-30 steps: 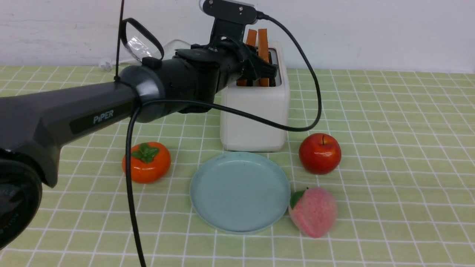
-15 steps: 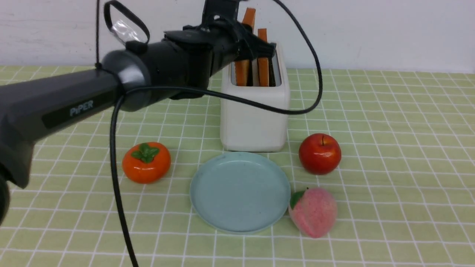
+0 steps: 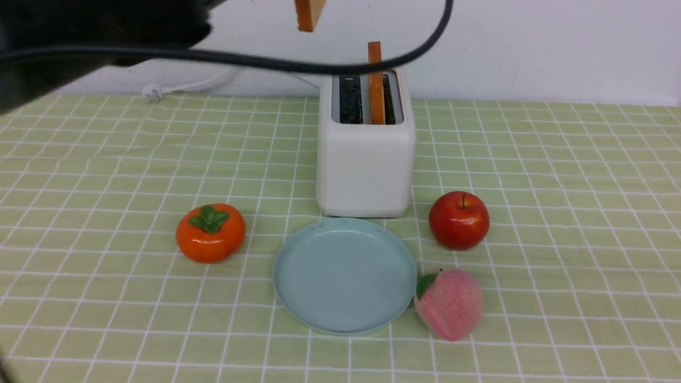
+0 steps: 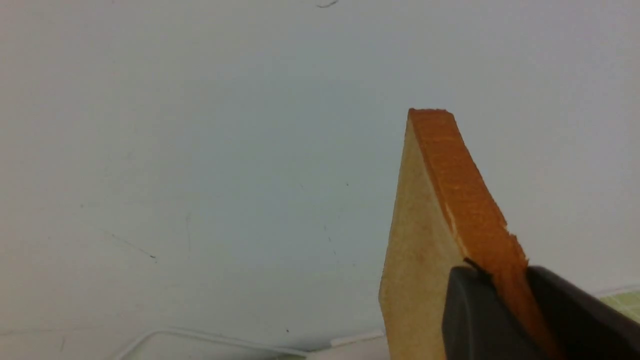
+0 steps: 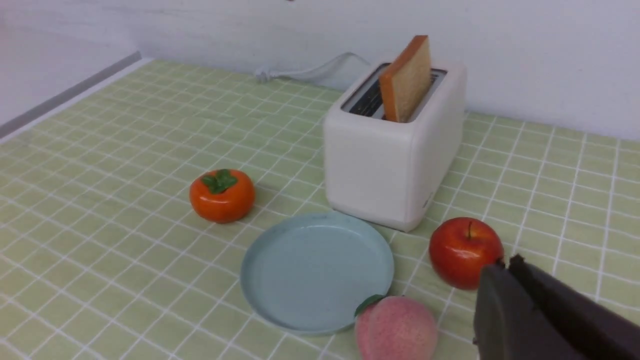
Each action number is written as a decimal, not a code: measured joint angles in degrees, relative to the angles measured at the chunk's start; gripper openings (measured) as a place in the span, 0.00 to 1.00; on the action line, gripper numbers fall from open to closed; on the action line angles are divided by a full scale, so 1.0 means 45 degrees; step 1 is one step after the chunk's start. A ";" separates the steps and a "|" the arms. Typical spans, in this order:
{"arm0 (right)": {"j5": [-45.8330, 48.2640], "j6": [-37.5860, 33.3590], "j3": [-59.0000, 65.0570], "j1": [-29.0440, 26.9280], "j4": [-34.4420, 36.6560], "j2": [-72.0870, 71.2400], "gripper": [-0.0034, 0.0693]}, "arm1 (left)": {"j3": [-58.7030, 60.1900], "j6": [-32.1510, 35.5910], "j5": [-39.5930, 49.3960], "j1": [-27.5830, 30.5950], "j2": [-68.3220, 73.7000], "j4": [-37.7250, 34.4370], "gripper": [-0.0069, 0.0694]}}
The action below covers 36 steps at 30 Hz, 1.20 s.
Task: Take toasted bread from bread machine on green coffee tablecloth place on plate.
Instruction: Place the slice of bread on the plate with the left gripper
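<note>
Pinches one slice of toast (image 3: 308, 11) by its crust edge between the left fingers (image 4: 470, 310), high above the white two-slot toaster (image 3: 364, 165) and slightly to its left. Holds it on edge, faces upright. Has the pale blue-green plate (image 3: 340, 276) bare on the green checked tablecloth (image 3: 558, 213) over the worktop, just in front of the toaster: below the held slice and nearer the robot. Likely needs a descent in front of the toaster and a tilt to lay the slice flat. Leaves a second slice (image 3: 375, 80) standing in the toaster's right slot, nearer the right arm. Presses the right fingers (image 5: 510, 310) together on nothing, high above the table. Shows no readable brand or lettering.
</note>
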 joint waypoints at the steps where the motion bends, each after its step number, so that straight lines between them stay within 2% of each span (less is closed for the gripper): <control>1: 0.0189 0.0000 -0.0047 0.0000 0.0028 0.0000 0.04 | 0.0506 0.0124 0.0058 -0.0136 -0.0371 -0.0016 0.21; 6: 0.0903 0.0000 -0.0097 0.0000 0.0303 0.0000 0.04 | 0.3985 0.0213 0.0817 -0.1022 -0.2359 -0.0105 0.21; 12: 0.1467 0.0000 -0.0115 0.0000 0.0646 0.0000 0.05 | 0.6724 -0.1430 0.2609 -0.1203 -0.3234 -0.0105 0.21; 13: 0.1593 0.0000 -0.0115 0.0000 0.0768 0.0000 0.05 | 0.7228 -0.1745 0.3659 -0.1212 -0.3083 -0.0074 0.21; 19: 0.1915 0.0000 -0.0115 0.0000 0.1196 0.0000 0.05 | 0.7410 -0.2175 0.4789 -0.1254 -0.1953 0.0083 0.21; 25: 0.2564 0.0000 -0.0115 0.0000 0.1282 0.0000 0.05 | 0.7410 -0.2428 0.4668 -0.1254 -0.0651 0.0093 0.21; 32: 0.2974 0.0000 -0.0115 0.0000 0.1426 0.0000 0.05 | 0.7081 -0.2426 0.3119 -0.1254 0.0479 0.0081 0.21; 36: 0.2974 0.0000 -0.0115 0.0000 0.1472 0.0000 0.05 | 0.6965 -0.2426 0.3390 -0.1254 0.0581 0.0081 0.21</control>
